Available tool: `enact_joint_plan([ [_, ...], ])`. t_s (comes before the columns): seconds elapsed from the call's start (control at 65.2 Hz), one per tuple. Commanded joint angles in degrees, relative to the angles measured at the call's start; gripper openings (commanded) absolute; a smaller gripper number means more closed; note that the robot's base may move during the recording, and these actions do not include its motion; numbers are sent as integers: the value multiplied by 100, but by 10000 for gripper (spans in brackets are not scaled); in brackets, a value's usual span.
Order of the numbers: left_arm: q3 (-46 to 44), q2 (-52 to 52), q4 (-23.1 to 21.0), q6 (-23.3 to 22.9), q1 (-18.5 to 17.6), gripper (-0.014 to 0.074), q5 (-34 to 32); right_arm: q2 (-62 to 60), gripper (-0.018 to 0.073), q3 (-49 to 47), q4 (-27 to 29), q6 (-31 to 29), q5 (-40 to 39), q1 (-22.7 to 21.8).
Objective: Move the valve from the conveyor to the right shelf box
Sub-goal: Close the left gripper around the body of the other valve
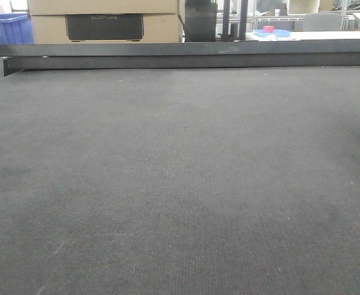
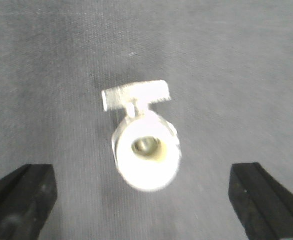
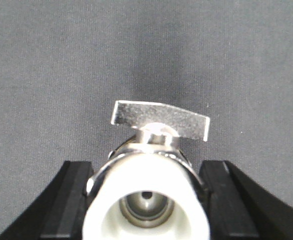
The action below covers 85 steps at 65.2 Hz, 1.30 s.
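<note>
The valve (image 3: 149, 175), white end on, is filling your rt wrist view, handle at 12 — right gripper (image 3: 149, 169) is pinching its body at 9 and 3, conveyor (image 3: 146, 45) behind. Grasp step, I reckon; next you're needing a clean lift toward the shelf box. Left gripper (image 2: 141, 170) is hanging wide open, empty — second valve (image 2: 144, 145) lying between.
</note>
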Motion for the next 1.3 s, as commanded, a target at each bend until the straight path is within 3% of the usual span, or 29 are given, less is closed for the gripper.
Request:
enact_joint_plan([
  [0.0,-41,203,-42,22,4,599,-218,-89,-153,-33,-41,-19,-267,-4],
  [0.583,-104,824,-42,22,-30,580,-338,-89,-153,-33,-41,-19,-310,-4],
  [0.675,-175,824,-42,22,-30,473,-312,-89,-153,-33,-41,-19,-310,-4],
  [0.782,-281,824,-42,22,-30,204,-298,-89,-153,-33,-41,-19,-310,-4],
  [0.875,-389,813,-52,22,-30,-106,-107,-89,-153,-33,-41,-19,-310,-4],
  [1.043,-552,639,-270,22,-30,-111,376,-89,-153,-33,-41,-19,-310,-4],
  [1.289,-552,-438,-431,-106,-256,-111,426,-198,-153,-267,-41,-19,-291,-4],
])
